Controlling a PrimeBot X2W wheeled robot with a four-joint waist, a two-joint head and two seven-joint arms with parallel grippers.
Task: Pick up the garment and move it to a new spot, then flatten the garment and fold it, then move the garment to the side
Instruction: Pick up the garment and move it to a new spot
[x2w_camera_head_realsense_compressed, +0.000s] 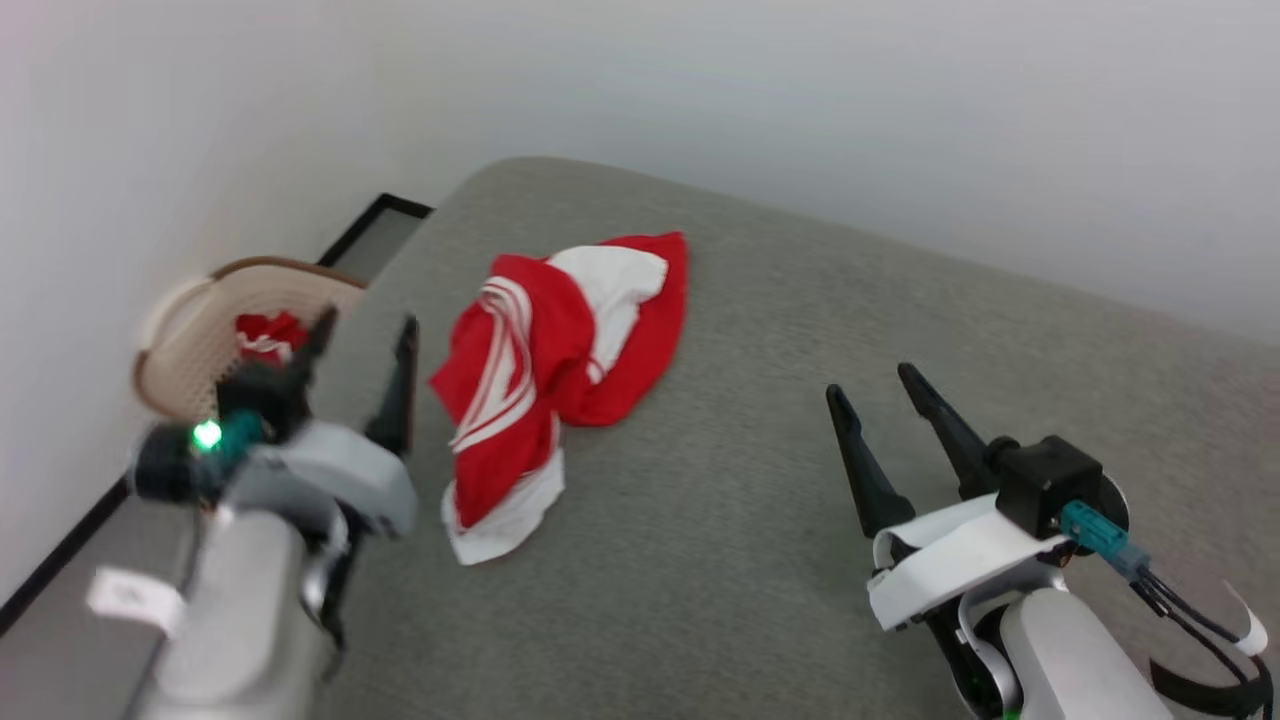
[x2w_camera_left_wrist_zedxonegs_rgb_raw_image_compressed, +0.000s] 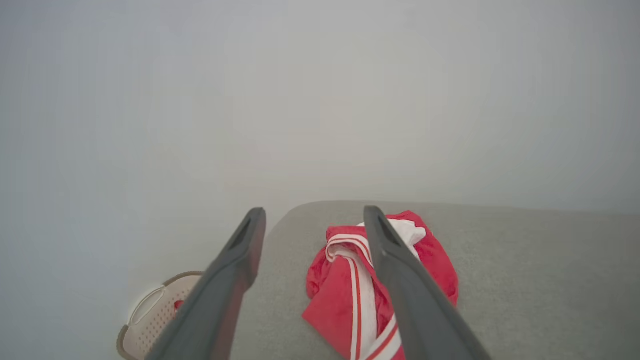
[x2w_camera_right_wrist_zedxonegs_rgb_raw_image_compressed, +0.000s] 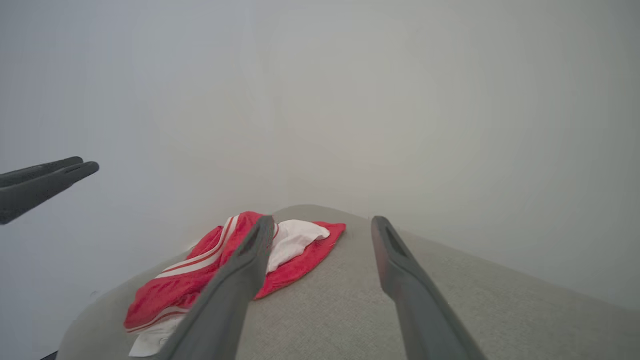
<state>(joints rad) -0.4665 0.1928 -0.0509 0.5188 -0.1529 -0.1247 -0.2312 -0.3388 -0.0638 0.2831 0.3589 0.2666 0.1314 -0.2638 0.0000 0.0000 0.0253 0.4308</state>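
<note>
Garment (x2w_camera_head_realsense_compressed: 545, 350) lies crumpled on the grey surface (x2w_camera_head_realsense_compressed: 800, 330), toward its far left corner. Your left jaws hang wide apart and empty at the surface's left edge; your right jaws, equally spread, hold nothing over its near right.

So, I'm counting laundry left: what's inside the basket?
A red cloth with white stripes lies in the perforated basket; the left hand covers part of the inside, so more cannot be ruled out.
</note>
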